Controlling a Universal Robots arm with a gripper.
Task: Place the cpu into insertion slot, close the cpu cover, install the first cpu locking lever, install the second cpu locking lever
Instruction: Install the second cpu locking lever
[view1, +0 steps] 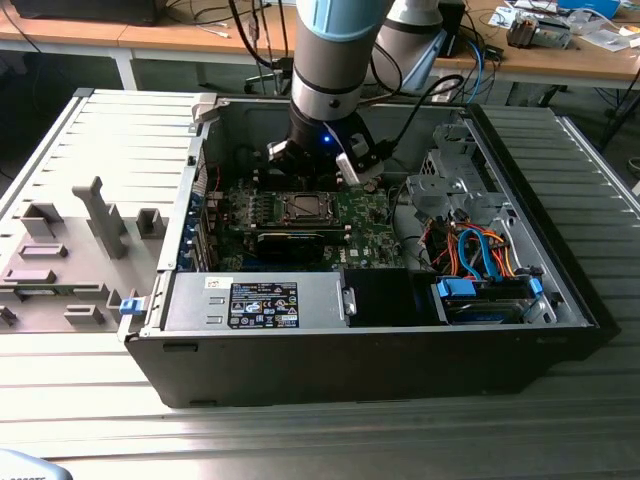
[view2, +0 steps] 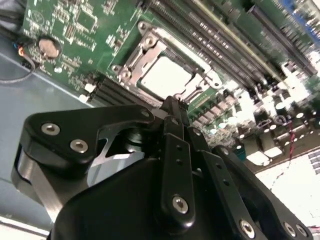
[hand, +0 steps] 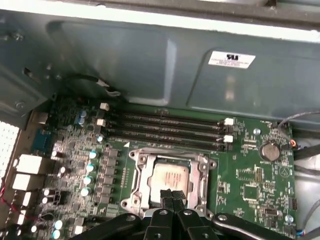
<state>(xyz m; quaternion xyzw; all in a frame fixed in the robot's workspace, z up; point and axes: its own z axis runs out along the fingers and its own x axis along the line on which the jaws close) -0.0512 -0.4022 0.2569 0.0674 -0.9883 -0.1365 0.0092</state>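
One gripper (hand: 172, 196), fingertips pressed together (holding nothing), is hovering at the cpu cover (hand: 170, 176) edge; the cpu (hand: 170, 176) is sitting seated beneath it.

no print is legible: the case wall sticker (hand: 231, 59) and the power supply label (view1: 264, 304) stay unreadable

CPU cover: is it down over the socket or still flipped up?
Down. In both wrist views the cpu cover lies flat as a silvery frame around the cpu, whose top shows through its middle opening. The hand hovers at its edge.
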